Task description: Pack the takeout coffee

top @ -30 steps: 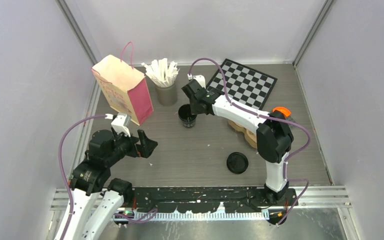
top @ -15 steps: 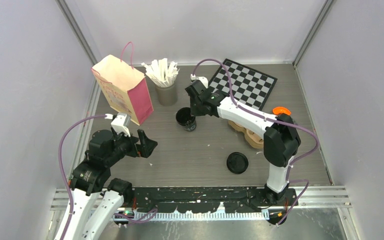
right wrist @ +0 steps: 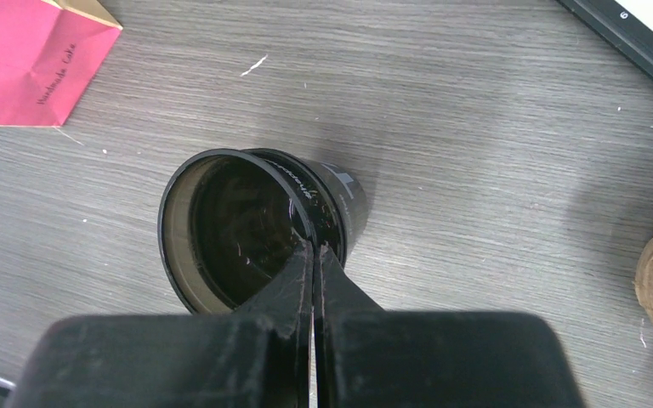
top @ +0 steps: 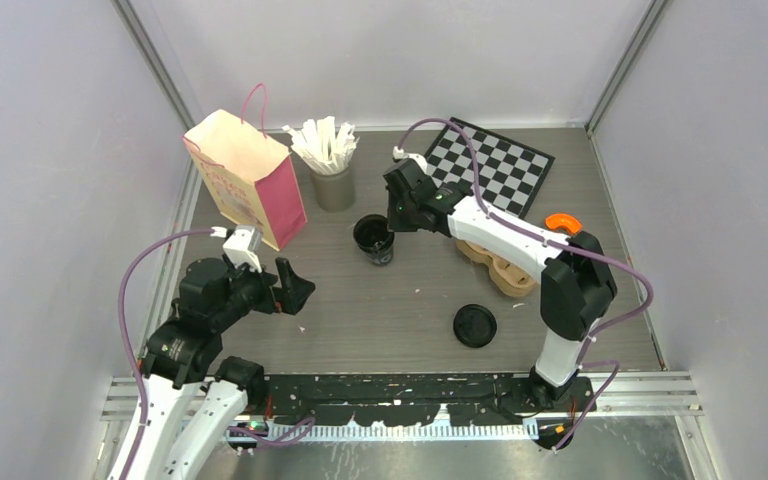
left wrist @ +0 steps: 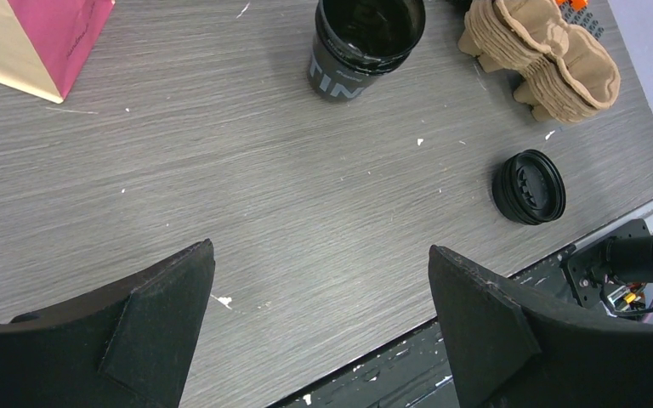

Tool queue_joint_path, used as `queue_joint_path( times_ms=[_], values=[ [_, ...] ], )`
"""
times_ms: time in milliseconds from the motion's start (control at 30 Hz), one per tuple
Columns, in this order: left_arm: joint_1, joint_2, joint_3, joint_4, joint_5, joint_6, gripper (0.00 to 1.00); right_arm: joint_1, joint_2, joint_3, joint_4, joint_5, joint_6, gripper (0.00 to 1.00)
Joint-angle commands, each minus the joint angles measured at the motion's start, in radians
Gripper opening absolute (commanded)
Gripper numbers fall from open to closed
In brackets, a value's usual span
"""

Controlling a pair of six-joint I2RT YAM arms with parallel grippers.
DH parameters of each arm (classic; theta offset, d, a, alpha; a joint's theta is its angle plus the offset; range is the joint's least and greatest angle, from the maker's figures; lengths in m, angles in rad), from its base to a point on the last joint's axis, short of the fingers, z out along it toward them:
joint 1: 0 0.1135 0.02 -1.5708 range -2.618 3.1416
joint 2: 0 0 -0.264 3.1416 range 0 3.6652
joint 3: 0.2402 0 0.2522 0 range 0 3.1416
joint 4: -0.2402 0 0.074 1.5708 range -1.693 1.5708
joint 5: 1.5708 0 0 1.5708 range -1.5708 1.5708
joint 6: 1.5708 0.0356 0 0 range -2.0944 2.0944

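Note:
The takeout coffee is a black paper cup (top: 373, 240) standing open-topped near the table's middle, with what looks like a second cup nested inside it (right wrist: 247, 229). A black lid (top: 475, 325) lies flat to the front right, also in the left wrist view (left wrist: 529, 187). My right gripper (top: 388, 228) is shut on the cup's rim at its right side, the fingertips (right wrist: 299, 259) pinching the thin edge. My left gripper (top: 290, 290) hovers wide open over bare table at the front left, holding nothing (left wrist: 320, 246). The cup shows far ahead of it (left wrist: 366, 42).
A pink paper bag (top: 250, 180) stands at the back left. Beside it is a grey cup of white stirrers (top: 332, 180). A chessboard (top: 490, 165) lies at the back right. A brown pulp carrier (top: 505, 265) sits right of the cup, partly under my right arm.
My right arm's wrist and elbow have swung to the right while staying shut on the cup's rim; the cup shifted slightly toward the front. The left arm has not moved.

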Motion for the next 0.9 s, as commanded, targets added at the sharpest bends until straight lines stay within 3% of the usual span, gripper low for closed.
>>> queue_joint_path(
  times_ms=[0, 867],
  values=[
    [0.004, 0.009, -0.001, 0.031, -0.011, -0.004, 0.98, -0.017, -0.095, -0.015, 0.074, -0.044, 0.034, 0.0],
    [0.004, 0.0, -0.002, 0.028, -0.027, -0.005, 0.98, -0.042, -0.322, -0.107, 0.105, -0.261, 0.105, 0.0]
  ],
)
